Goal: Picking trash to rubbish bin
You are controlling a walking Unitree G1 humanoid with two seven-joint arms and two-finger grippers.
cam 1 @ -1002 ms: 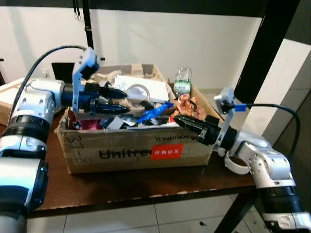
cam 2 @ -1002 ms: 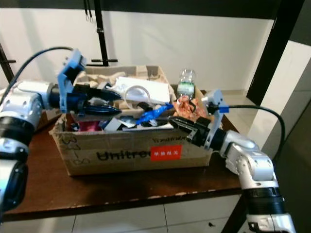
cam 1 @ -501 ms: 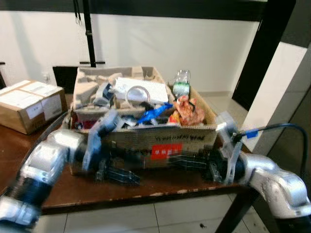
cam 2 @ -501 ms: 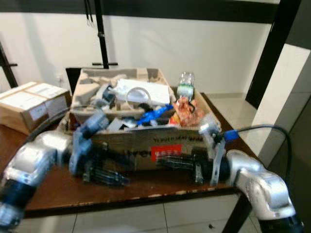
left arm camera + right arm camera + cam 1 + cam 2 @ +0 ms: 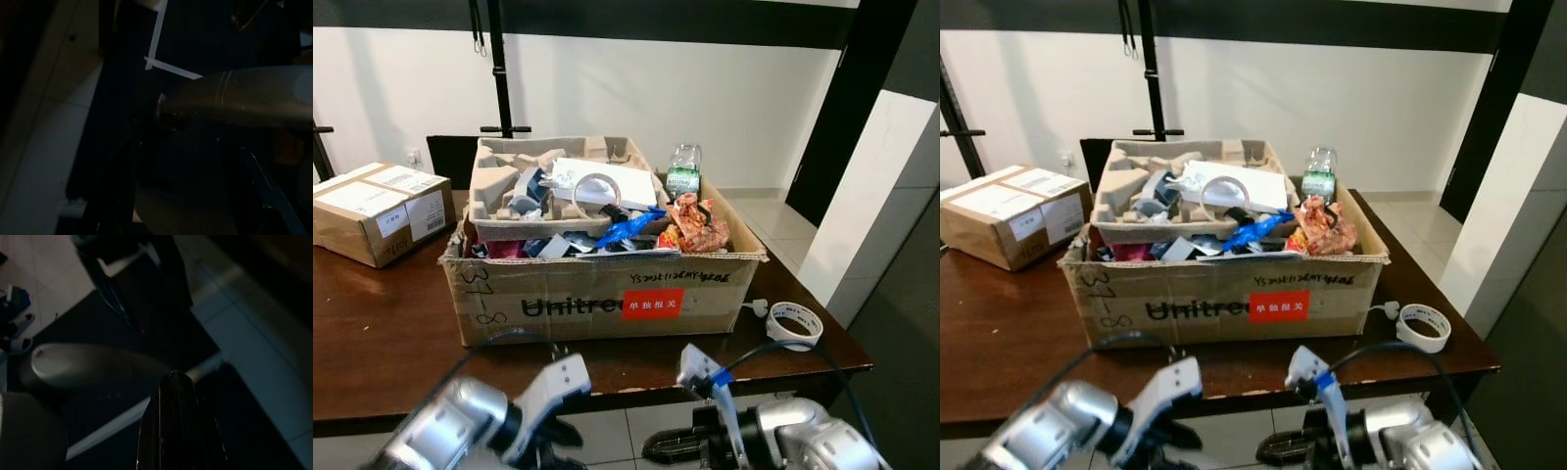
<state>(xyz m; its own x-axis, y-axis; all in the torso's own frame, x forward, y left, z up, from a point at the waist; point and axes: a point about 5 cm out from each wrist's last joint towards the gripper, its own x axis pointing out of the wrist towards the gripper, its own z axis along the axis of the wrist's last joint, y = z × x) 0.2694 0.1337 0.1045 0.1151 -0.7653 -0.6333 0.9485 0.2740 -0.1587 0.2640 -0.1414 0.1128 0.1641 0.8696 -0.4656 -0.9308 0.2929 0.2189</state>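
Observation:
A cardboard box [image 5: 558, 294] marked Unitree with a red sticker stands on the dark wooden table [image 5: 382, 343]. It is heaped with trash: a blue wrapper [image 5: 625, 228], a crumpled orange-red wrapper [image 5: 697, 225], a plastic bottle [image 5: 682, 171], a tape ring [image 5: 594, 188] and a pulp tray [image 5: 504, 171]. Both arms hang low in front of the table's near edge. My left gripper [image 5: 551, 443] is at the lower left and my right gripper [image 5: 664, 448] at the lower middle, both well below the box. The wrist views are dark, showing floor tiles and white tape lines on a dark surface.
A roll of white tape [image 5: 795, 324] lies on the table's right corner. A smaller sealed cardboard box [image 5: 377, 211] sits at the left. A black stand [image 5: 499, 69] rises behind the box, against a white wall. Tiled floor lies below the table.
Both arms have dropped from the top of the box to below the table's front edge. The view has shifted, and the small box at the left has come into sight.

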